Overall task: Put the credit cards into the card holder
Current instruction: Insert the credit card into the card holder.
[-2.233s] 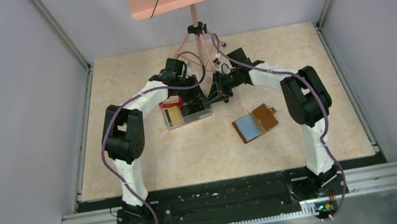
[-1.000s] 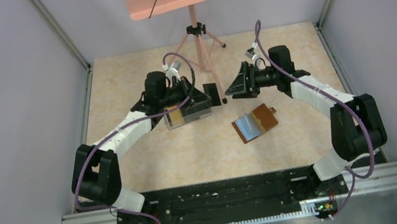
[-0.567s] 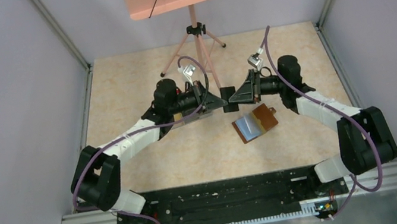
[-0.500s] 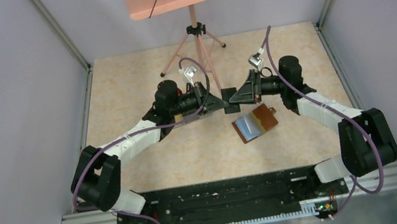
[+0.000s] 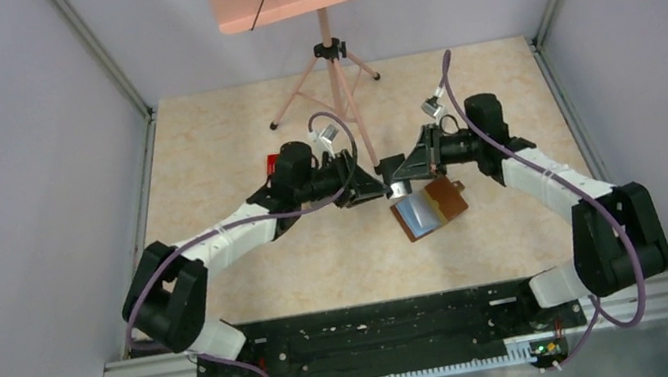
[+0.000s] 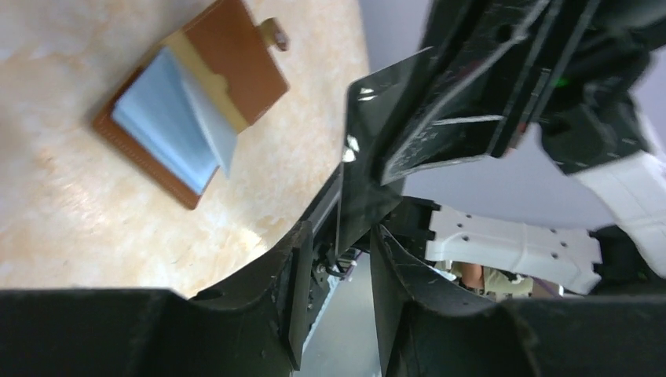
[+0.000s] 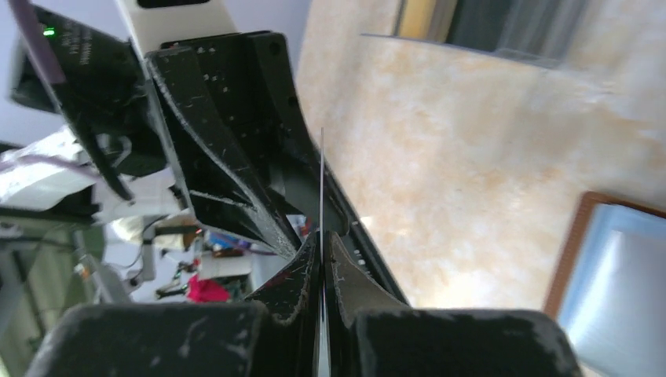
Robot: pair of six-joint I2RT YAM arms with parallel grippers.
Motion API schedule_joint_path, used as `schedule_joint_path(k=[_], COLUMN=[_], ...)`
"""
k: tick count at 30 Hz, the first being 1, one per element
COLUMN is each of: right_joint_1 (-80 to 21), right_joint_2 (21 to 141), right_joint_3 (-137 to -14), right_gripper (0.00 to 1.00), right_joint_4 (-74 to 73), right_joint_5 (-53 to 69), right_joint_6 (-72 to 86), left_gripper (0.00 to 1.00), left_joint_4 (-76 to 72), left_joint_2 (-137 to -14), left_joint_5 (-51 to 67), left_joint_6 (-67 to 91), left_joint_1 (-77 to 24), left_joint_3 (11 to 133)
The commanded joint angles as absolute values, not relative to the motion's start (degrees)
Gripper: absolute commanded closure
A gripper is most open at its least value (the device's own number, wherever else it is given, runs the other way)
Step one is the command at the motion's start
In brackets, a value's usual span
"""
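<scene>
Both arms have come away from the left-hand box to the middle of the desk [image 5: 229,124], and the black card [image 6: 369,165] has changed hands.

- Right pincer [image 7: 322,243]: pressed together on one long edge of the black card, which shows edge-on in its own view.
- Left pincer [image 6: 338,298]: spread, holding nothing. Its fingers [image 6: 298,290] stand either side of the card's free edge with a gap on both sides.
- Card position: in the air between the two pincers, just beyond the card holder [image 5: 429,209].
- Holder: lies open on the desk with bluish clear sleeves [image 6: 169,110] and a tan inner pocket.

Heading: the card's long axis seems to run front to back, across the line between the two pincers. Its faces look roughly level with the desk. The free edge points away from the holder.

Risks, as I judge them:
- The left fingers bracket the free edge. If I back out crooked, they can clip it and twist the card in the right pinch.
- The right grip sits on one long edge of a thin, slick card, so any knock may make it pivot or slip out.
- The card must be swung round before it meets a slot. A poor angle would jam it on the leather lip.
- The holder is loose, so a push may slide it instead of seating the card.
</scene>
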State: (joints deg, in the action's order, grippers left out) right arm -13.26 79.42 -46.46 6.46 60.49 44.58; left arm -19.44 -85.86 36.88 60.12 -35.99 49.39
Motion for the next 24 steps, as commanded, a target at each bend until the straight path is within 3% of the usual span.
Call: schedule_joint_path(k=[1, 5, 12, 17, 24], right_joint_1=[-12.06, -12.94, -21.16, -28.25, -29.50], right_joint_2=[81.69, 85.27, 90.60, 97.32, 101.83], right_joint_3=[-53.56, -58.06, -63.76, -70.60, -76.90], right_gripper=[1.00, 1.00, 1.00, 1.00, 1.00], right_joint_4=[-15.56, -25.57, -31.69, -38.81, -46.81], right_joint_5=[50.79, 43.65, 34.45, 20.01, 2.71], right_joint_6=[28.01, 19.49, 15.40, 13.26, 11.32], left_gripper=[0.61, 0.61, 0.61, 0.61, 0.62], left_joint_4=[1.61, 17.71, 30.17, 32.39, 33.29], left_joint_2=[-91.00, -97.73, -106.49, -108.21, -109.15], left_joint_5=[31.62, 27.75, 25.35, 24.64, 25.39], left_joint_6=[53.45, 46.01, 36.67, 34.64, 33.37], left_joint_1=[-36.21, -36.86, -39.20, -39.37, -39.38], left_joint_3=[58.33, 67.37, 78.12, 81.03, 81.75])
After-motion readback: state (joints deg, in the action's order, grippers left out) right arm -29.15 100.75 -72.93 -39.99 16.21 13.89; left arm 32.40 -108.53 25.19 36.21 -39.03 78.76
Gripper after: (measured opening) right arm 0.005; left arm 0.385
